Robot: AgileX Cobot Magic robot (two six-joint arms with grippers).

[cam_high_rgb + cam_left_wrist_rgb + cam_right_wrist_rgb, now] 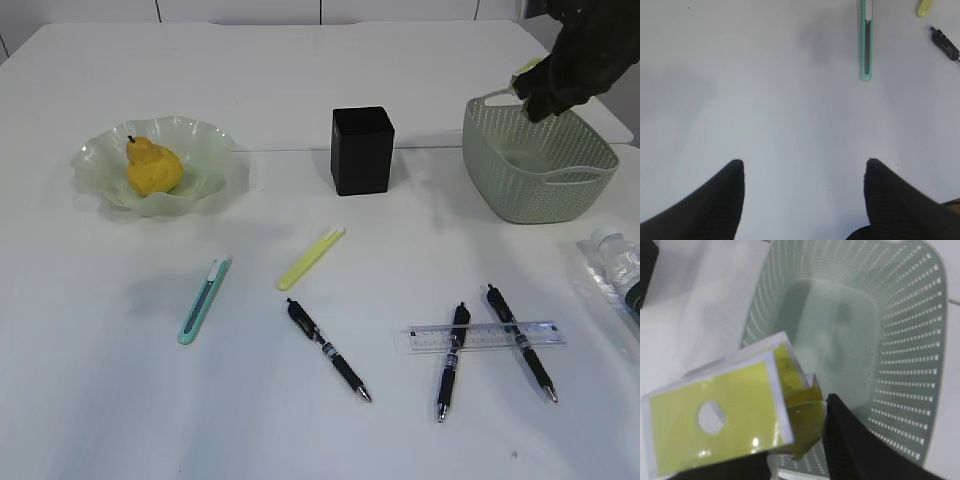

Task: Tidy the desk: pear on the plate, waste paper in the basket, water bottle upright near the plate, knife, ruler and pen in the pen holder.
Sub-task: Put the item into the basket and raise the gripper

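1. Right pincer (805,440) is clamped on the waste paper (725,415), holding it over the basket (540,160) rim. Left pincer (802,170) hangs open over bare surface (765,100).
2. The paper's a light yellow-and-white piece with a round hole. It looks thin, maybe a bit glossy, and is pinched at one edge, so I'd guess it flops or slips easily.
3. Can't read any writing on it. The ruler (485,336) has markings, but they're too small to make out.
4. Pear (152,168) sits on the plate (100,160) already.

White table (250,60), evenly lit
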